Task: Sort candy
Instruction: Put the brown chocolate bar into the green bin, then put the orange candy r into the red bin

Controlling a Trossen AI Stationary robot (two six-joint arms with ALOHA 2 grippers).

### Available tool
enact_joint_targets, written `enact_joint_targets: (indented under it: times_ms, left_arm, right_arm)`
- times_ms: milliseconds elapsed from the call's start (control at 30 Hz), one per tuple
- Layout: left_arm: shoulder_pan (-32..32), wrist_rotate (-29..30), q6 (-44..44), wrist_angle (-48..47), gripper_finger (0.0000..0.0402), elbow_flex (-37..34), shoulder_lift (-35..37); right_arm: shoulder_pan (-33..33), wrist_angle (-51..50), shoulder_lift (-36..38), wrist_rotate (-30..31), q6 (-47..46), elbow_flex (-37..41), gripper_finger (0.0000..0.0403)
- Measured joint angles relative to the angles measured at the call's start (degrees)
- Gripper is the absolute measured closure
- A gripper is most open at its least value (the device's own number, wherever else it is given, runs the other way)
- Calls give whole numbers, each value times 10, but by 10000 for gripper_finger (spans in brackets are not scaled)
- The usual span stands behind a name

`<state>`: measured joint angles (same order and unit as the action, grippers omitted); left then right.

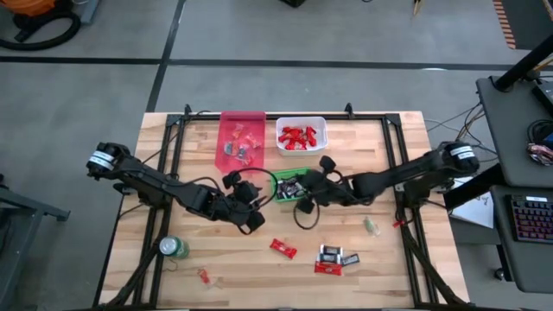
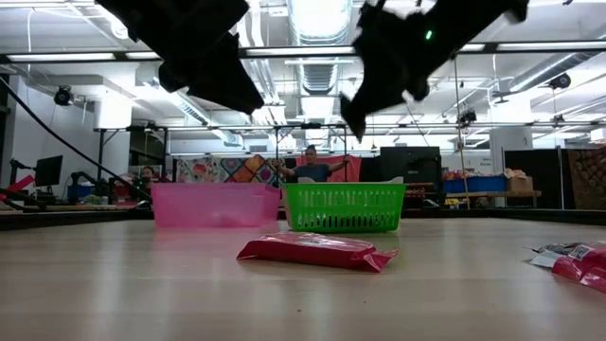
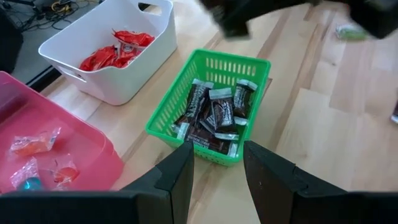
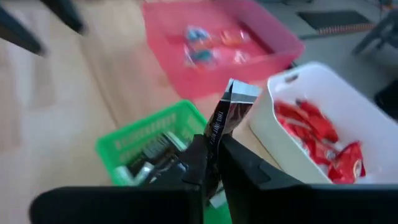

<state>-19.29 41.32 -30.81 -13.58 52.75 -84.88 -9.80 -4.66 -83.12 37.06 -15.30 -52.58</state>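
Observation:
My right gripper (image 4: pixel 212 155) is shut on a dark black-and-silver candy (image 4: pixel 227 115) and hangs over the green basket (image 4: pixel 143 146), which holds several dark candies (image 3: pixel 214 115). My left gripper (image 3: pixel 217 168) is open and empty, just on the near left side of the green basket (image 1: pixel 278 181). The white bin (image 1: pixel 301 134) holds red candies. The pink bin (image 1: pixel 240 138) holds a few small sweets. On the table lie a red candy (image 1: pixel 282 249) and a cluster of dark and red candies (image 1: pixel 333 257). The red candy also shows in the low view (image 2: pixel 317 250). My right gripper pinches the dark candy between its two fingers by its lower part (image 4: pixel 216 138). The candy's silver crimped end (image 4: pixel 242 90) sticks out free beyond the fingertips. The arm reaches in from the table's right. The candy is lifted clear above the green basket.
A green round can (image 1: pixel 174 248) stands at the near left. A small red sweet (image 1: pixel 204 276) lies near it, and a small green item (image 1: pixel 371 226) lies at the right. A black frame (image 1: pixel 402 173) borders the table. A person (image 2: pixel 310 166) stands in the room beyond.

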Motion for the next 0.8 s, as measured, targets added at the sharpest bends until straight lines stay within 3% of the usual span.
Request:
enact_joint_targets:
  times_ms: [167, 400, 633, 800]
  left_arm:
    - [-4, -38, -4, 0, 278, 0, 0]
    - [-16, -114, -69, -5, 278, 0, -1]
    - [-44, -240, -244, -34, 278, 0, -1]
    - [-88, -293, -376, -69, 278, 0, -1]
  right_arm:
    - [26, 1, -23, -59, -13, 0, 312]
    - [30, -4, -17, -60, -6, 0, 230]
    - [29, -6, -14, -61, -6, 0, 197]
    - [29, -5, -14, -62, -6, -1, 196]
